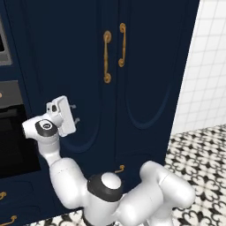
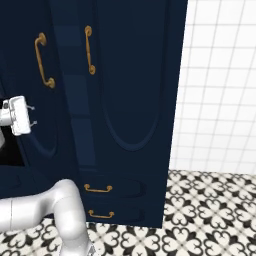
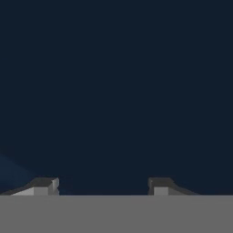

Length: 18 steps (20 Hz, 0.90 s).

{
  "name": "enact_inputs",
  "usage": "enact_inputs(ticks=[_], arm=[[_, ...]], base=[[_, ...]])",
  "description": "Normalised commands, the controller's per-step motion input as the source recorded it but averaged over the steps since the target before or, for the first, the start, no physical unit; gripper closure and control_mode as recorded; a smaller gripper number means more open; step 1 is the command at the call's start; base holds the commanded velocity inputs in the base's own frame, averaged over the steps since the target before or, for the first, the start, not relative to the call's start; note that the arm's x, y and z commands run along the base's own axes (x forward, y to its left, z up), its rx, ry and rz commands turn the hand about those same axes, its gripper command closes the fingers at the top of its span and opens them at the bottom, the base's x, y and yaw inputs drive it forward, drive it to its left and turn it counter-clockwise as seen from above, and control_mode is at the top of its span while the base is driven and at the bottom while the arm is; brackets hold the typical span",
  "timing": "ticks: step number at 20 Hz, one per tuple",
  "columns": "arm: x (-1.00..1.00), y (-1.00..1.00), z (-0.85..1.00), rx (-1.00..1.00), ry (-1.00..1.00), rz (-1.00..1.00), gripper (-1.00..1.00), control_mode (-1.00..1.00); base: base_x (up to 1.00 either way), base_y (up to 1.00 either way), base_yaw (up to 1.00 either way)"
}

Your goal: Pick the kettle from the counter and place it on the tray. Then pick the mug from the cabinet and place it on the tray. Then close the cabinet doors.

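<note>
1. Your gripper (image 1: pixel 75 114), at mid left of the left base view, points at the left cabinet door (image 1: pixel 66 66) with jaws apart, gripping nothing.
2. The right cabinet door (image 1: pixel 154 66) sits shut beside it; both brass handles (image 1: pixel 107 56) meet at upper centre.
3. White wall tiles (image 2: pixel 220 75) rise at far right.

No legible text or labels

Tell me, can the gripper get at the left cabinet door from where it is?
Probably yes. The gripper points at the left cabinet door below its brass handle, jaws apart, with nothing between them in either base view. The hand view shows plain navy panel just past the fingertips.
</note>
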Motion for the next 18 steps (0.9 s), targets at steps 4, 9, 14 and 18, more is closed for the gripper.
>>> enact_inputs(ticks=[4,9,14,18], arm=[[0.75,-0.55,0.0,0.0,0.02,0.04,-1.0,-1.0],[0.72,-0.46,0.0,0.0,0.0,0.05,-1.0,-1.0],[0.75,-0.41,0.0,0.0,0.0,0.05,-1.0,-1.0],[0.61,-0.34,0.0,0.0,0.0,0.07,-1.0,-1.0]], base=[[0.0,0.0,0.0],[0.0,0.0,0.0],[0.0,0.0,0.0],[0.0,0.0,0.0]])
